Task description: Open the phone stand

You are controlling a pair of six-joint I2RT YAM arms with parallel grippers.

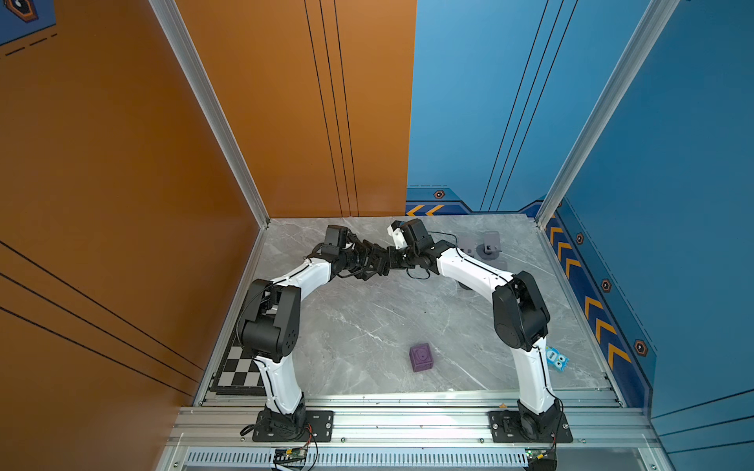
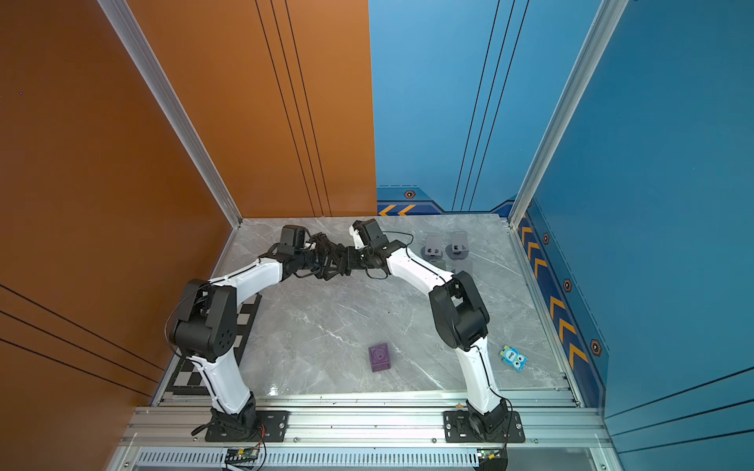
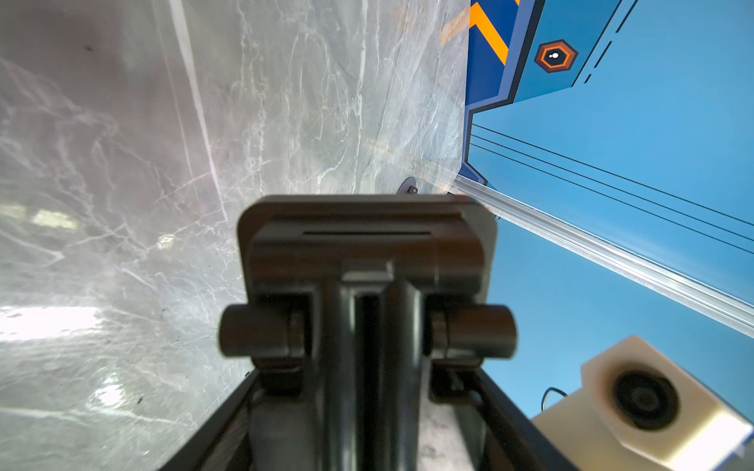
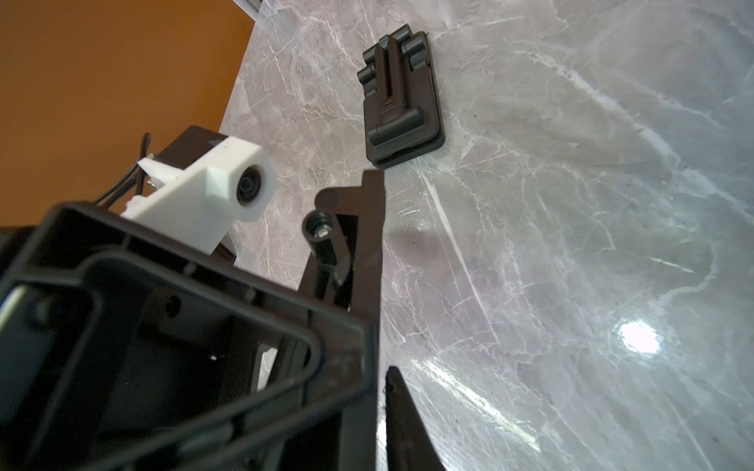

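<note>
**Phone stand held in the air where the two arms meet**

Both arms reach over the far half of the desk [image 1: 367,326] and meet nose to nose. The left gripper [image 1: 369,261] and right gripper [image 1: 398,262] read as one black clump in both top views.

Phone stand [image 3: 367,244]: black, off the desk, sitting in the left gripper. The left wrist view looks along its length, with the slotted plate end away from the camera and the hinge pins sticking out either side nearer in. The left fingers [image 3: 216,428] stand wide, one each side, pinching it. The right wrist view shows it edge-on [image 4: 369,244]. Can't tell how far it is unfolded.

Right fingers [image 4: 404,424]: only one tip is clear in the right wrist view, just beside a black frame close to the lens. They are nearly closed; can't tell whether they touch the phone stand.

Also on the desk:
- Flat black stand [image 4: 400,102], folded, lying beyond the held one.
- Grey stand [image 2: 432,246] and second grey stand [image 2: 459,244], side by side at far right, both looking propped up.
- Purple cube [image 1: 421,357], front middle.
- Blue owl toy [image 1: 557,359], front right, beside the right arm.
- Checkerboard [image 1: 240,371], front left, partly under the left arm.
</note>
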